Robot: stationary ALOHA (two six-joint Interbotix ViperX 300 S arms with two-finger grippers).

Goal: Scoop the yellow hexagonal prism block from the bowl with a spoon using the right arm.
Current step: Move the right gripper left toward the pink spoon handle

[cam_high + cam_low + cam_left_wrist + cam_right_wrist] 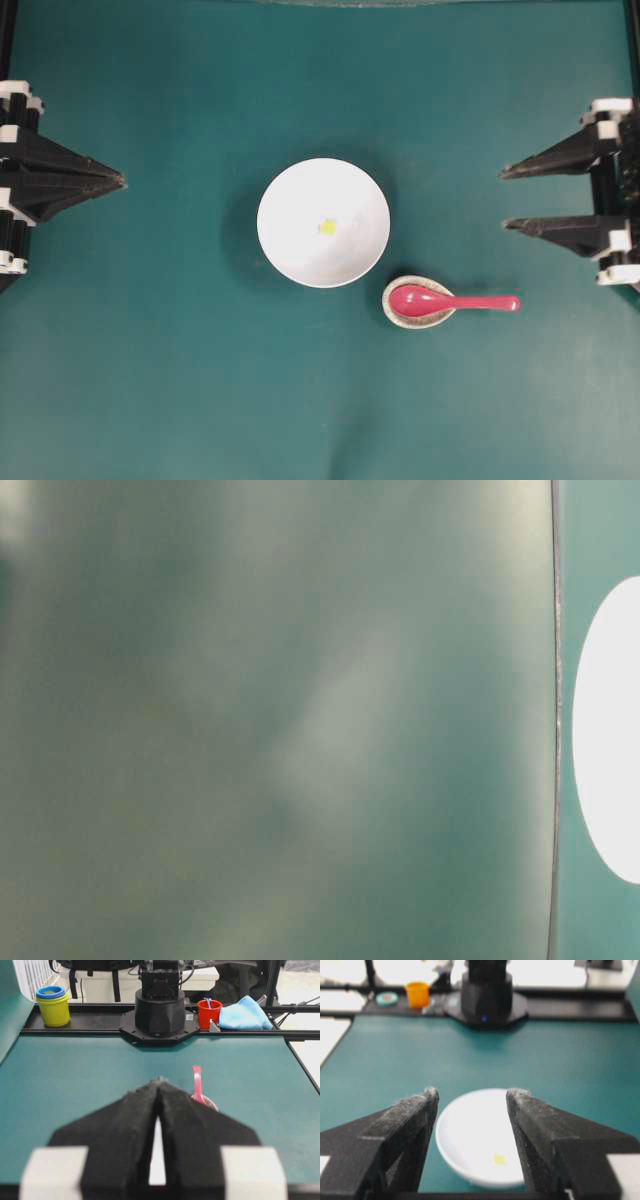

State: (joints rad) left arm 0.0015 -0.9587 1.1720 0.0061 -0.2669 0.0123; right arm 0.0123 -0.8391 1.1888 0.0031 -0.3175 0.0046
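Note:
The white bowl sits at the table's middle, and the tiny yellow hexagonal prism block lies in its bottom. To its lower right, the pink-red spoon rests with its scoop in a small speckled dish, handle pointing right. My right gripper hangs open at the right edge, empty and well away from the spoon. In the right wrist view the open gripper frames the bowl and the block. My left gripper is shut at the left edge; the left wrist view shows the gripper closed, with the spoon beyond.
Teal cloth covers the table. Beside the far arm base stand a yellow cup, a red cup and a blue cloth. An orange cup stands off the mat. The table-level view is a blur.

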